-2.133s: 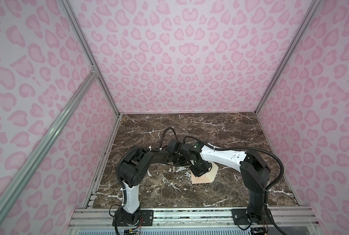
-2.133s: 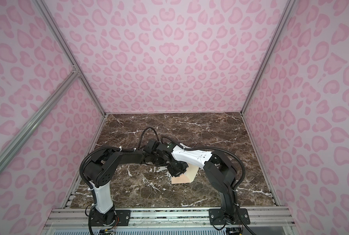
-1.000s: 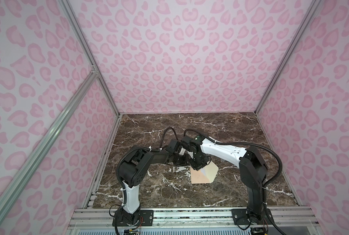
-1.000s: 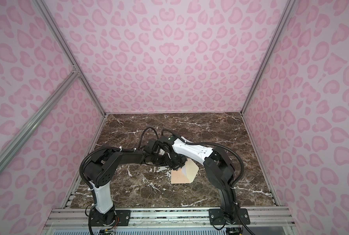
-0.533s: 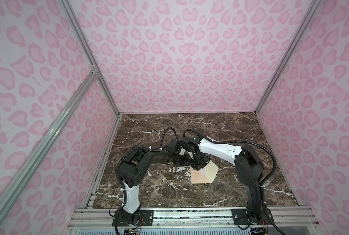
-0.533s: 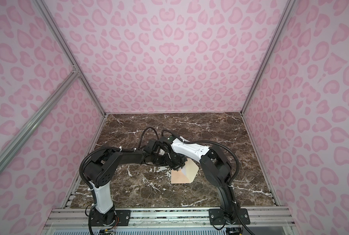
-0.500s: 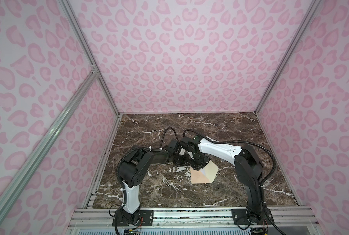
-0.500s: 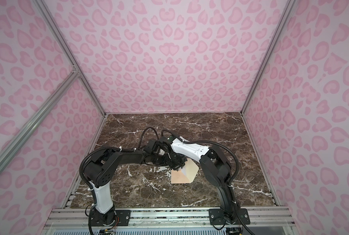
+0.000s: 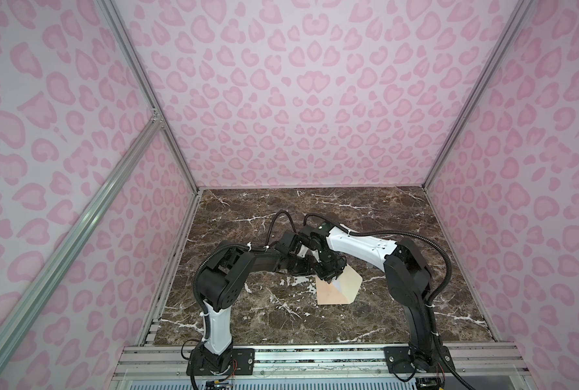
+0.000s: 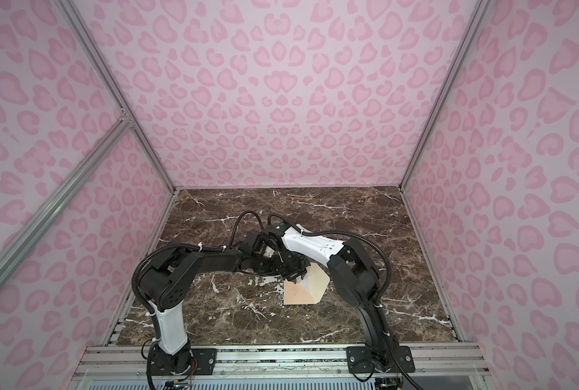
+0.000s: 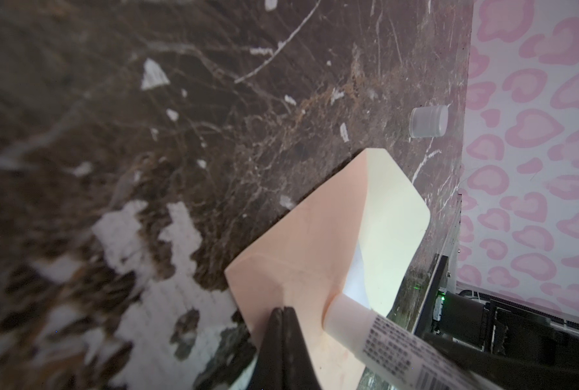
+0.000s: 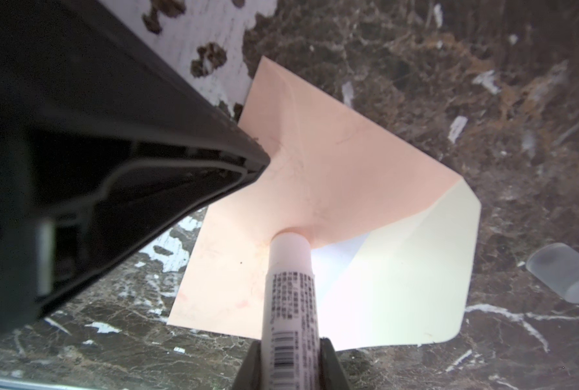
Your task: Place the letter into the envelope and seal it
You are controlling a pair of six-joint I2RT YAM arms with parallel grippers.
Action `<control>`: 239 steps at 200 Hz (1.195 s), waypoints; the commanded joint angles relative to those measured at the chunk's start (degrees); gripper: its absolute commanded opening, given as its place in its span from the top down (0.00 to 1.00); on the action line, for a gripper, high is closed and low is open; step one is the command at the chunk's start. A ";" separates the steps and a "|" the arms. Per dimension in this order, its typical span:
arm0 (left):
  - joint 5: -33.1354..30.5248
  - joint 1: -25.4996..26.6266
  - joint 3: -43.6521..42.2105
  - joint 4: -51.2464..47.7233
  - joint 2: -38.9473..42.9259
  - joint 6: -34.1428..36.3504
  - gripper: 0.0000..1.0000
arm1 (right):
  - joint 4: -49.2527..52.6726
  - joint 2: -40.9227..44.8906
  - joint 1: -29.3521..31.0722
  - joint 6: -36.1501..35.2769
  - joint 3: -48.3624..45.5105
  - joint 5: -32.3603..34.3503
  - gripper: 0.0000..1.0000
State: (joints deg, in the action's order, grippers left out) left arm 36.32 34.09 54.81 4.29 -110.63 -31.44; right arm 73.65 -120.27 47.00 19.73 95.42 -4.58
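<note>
The peach envelope [image 9: 330,293] [image 10: 296,295] lies flat on the marble table with its pale flap [image 12: 413,263] folded open. A white strip of the letter [image 12: 335,260] [image 11: 357,280] shows inside the envelope's mouth. My right gripper [image 12: 290,344] is shut on a white glue stick [image 12: 290,287] [image 11: 382,334], whose tip touches the envelope at the edge of the mouth. My left gripper [image 11: 283,309] is shut with nothing between its fingers. Its tip [image 12: 261,158] presses down on the envelope's peach body beside the glue stick.
A translucent cap [image 11: 429,121] [image 12: 565,277] stands upright on the table beyond the flap. Both arms cross closely above the envelope's far corner [image 9: 318,260]. Pink patterned walls enclose the table [image 9: 281,209] on three sides.
Over two seconds the right gripper with the glue stick moved a little toward the envelope's far side, uncovering more of the flap. In the last half second the right arm shifted slightly left.
</note>
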 commanded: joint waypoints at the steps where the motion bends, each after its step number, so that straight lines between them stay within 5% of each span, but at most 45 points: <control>1: -6.75 0.19 -0.05 -4.26 -0.88 0.23 0.96 | -2.57 -1.84 -0.24 -1.75 -0.86 1.05 1.00; 239: -8.19 0.19 0.82 -5.78 -1.56 0.77 0.96 | 2.36 8.46 -0.35 -0.13 -1.49 2.79 1.00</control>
State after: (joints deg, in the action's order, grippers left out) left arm 35.77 34.24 55.75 4.05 -111.20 -31.46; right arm 75.09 -111.42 46.30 19.09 93.54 -1.32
